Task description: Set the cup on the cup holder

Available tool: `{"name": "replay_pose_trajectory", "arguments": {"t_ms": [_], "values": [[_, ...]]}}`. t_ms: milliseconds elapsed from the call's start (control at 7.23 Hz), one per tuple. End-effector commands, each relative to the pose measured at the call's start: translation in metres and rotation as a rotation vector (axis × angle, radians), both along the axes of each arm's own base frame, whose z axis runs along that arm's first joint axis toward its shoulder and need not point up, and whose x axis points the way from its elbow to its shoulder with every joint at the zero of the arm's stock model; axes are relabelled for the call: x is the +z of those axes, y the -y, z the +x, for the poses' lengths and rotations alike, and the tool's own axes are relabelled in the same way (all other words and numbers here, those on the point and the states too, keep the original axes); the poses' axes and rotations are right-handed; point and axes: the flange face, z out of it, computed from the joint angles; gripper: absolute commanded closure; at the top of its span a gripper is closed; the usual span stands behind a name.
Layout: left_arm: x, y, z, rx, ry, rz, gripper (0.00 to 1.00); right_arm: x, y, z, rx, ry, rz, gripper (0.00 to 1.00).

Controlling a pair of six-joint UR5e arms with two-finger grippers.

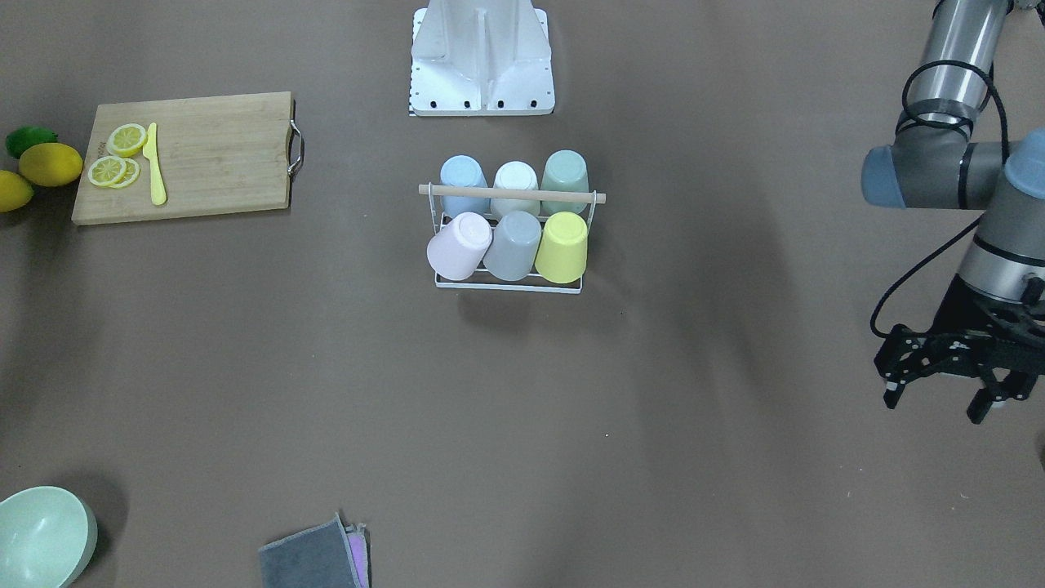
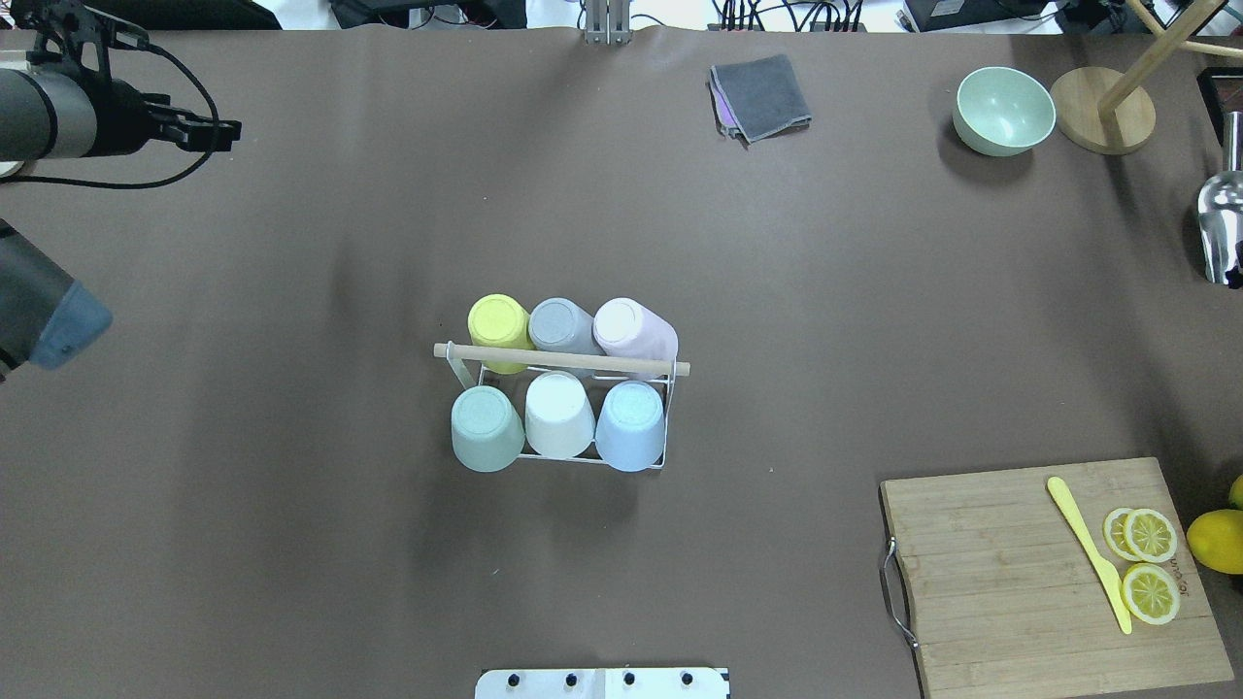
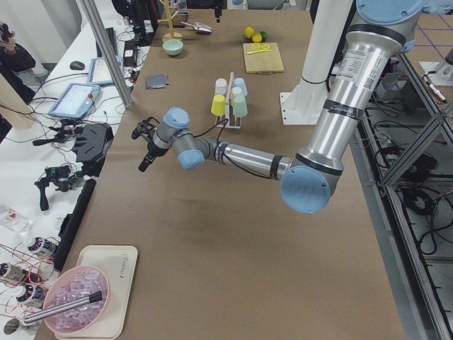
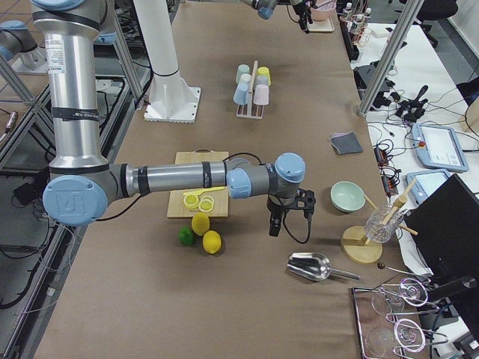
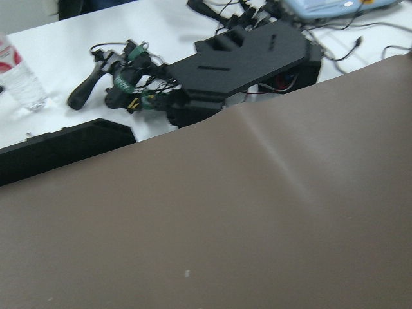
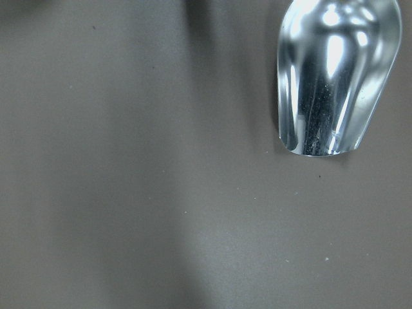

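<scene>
The cup holder point(image 1: 513, 193) is a white wire rack with a wooden rod, standing mid-table; it also shows in the overhead view point(image 2: 563, 361). Several pastel cups sit upside down on its prongs: yellow point(image 1: 563, 245), grey point(image 1: 513, 245) and pink point(image 1: 459, 245) in one row, blue point(image 1: 463, 184), white point(image 1: 515, 184) and green point(image 1: 565, 178) in the other. My left gripper point(image 1: 937, 404) is open and empty, far from the rack near the table's end. My right gripper point(image 4: 281, 217) shows only in the right side view, near a metal scoop; it is open.
A wooden cutting board point(image 1: 212, 155) holds lemon slices and a yellow knife, with lemons point(image 1: 51, 163) beside it. A green bowl point(image 2: 1003, 110), a grey cloth point(image 2: 762, 95), a wooden stand point(image 2: 1102, 112) and a metal scoop point(image 6: 335, 71) lie along the far side. The robot base point(image 1: 482, 61) stands behind the rack.
</scene>
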Motion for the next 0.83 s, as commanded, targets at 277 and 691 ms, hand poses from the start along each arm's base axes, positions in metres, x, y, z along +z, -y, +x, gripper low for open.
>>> {"name": "replay_pose_trajectory", "arguments": {"t_ms": [277, 691], "values": [[0.064, -0.007, -0.143, 0.165, 0.060, -0.389, 0.02, 0.010, 0.000, -0.001, 0.000, -0.003, -0.013, 0.01], [0.154, -0.097, -0.193, 0.192, 0.055, -0.536, 0.03, 0.018, -0.002, -0.008, -0.012, 0.038, -0.030, 0.01]]}}
